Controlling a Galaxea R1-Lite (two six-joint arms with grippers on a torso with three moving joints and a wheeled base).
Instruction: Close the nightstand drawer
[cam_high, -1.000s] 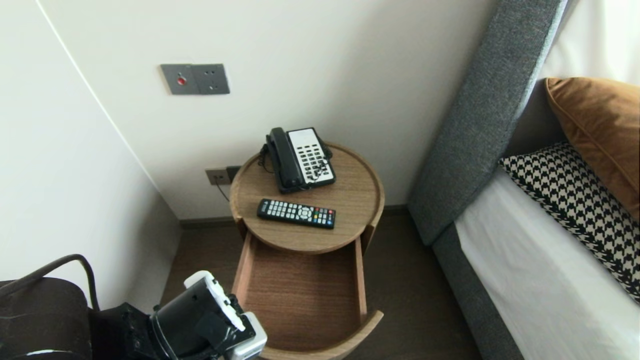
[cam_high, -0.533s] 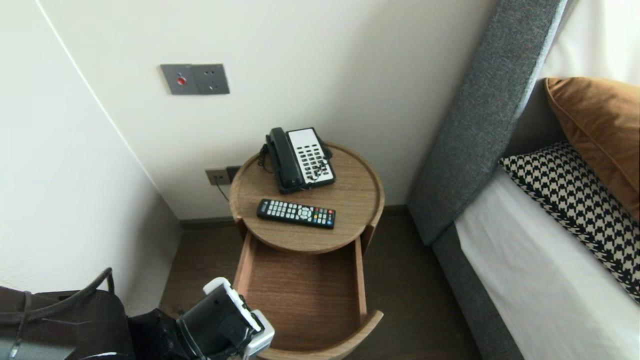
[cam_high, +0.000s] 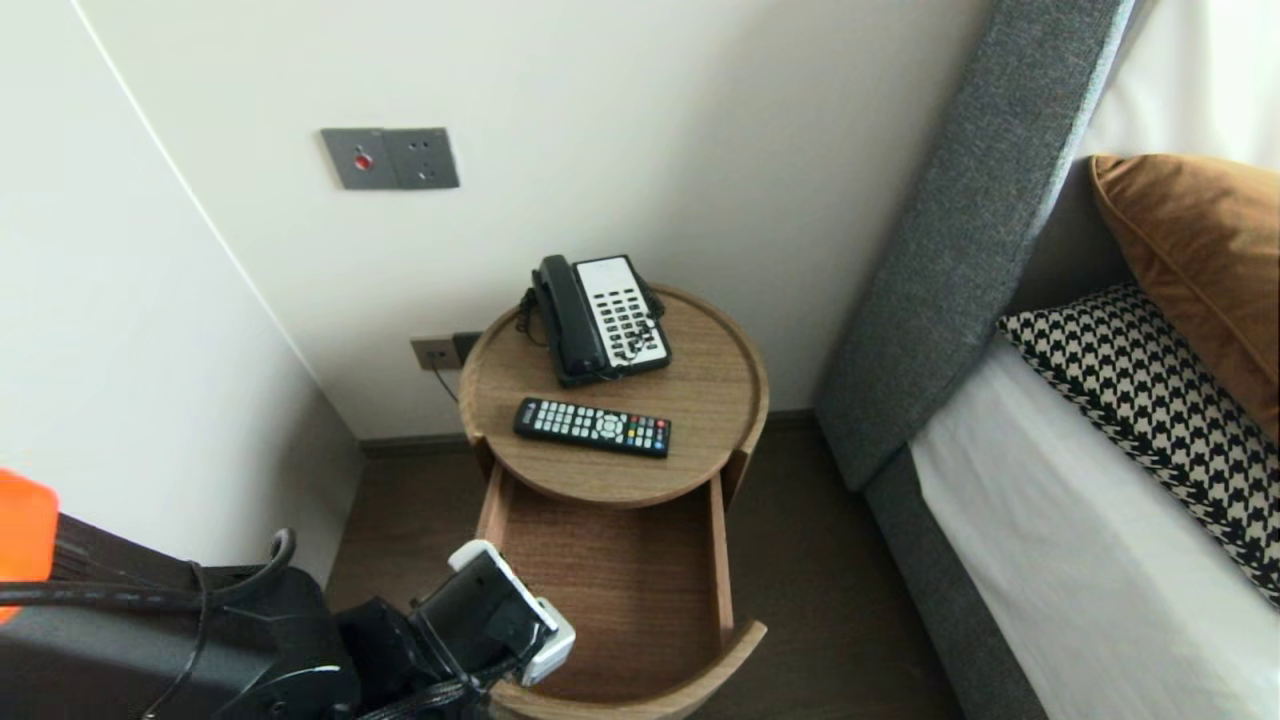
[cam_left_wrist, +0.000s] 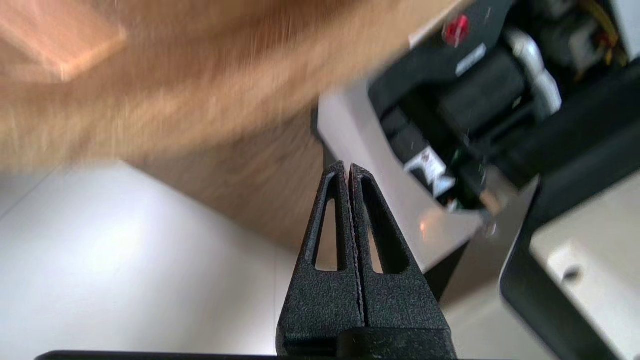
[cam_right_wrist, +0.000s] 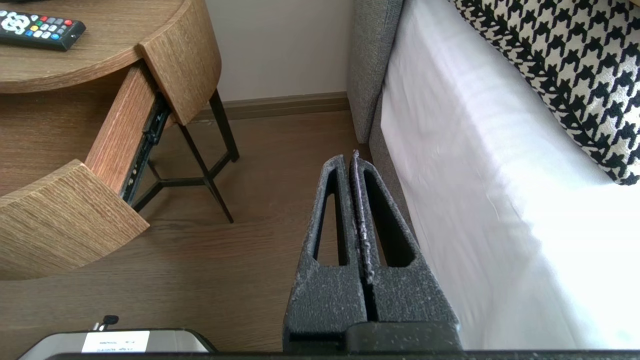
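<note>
1. the left end effector (cam_left_wrist: 348, 170) has its two fingers pressed flat together with nothing between them. it sits low at the near left corner of the drawer (cam_high: 600, 590). in the head view its wrist housing covers that corner, so i cannot tell whether it touches the wood.
2. the drawer is pulled well out from under the round top of the counter (cam_high: 715, 400), toward the robot. its bare wooden floor shows with nothing lying in it, and its curved front is the part closest to the left arm.
3. the remote (cam_high: 592, 427) lies flat, buttons up, on the front half of the counter, just above the open drawer. it is probably there because that edge is the easiest to reach.
4. the phone (cam_high: 600, 318) sits behind the remote, apart from it, at the back by the wall. this likely lets its cord reach the socket (cam_high: 436, 352) low on the wall beside the counter.
5. the right end effector (cam_right_wrist: 350, 160) is also closed and empty. it hangs over the floor (cam_right_wrist: 225, 280) between the counter's legs and the bed (cam_right_wrist: 475, 175), well apart from the drawer, and it looks parked out of the way.
</note>
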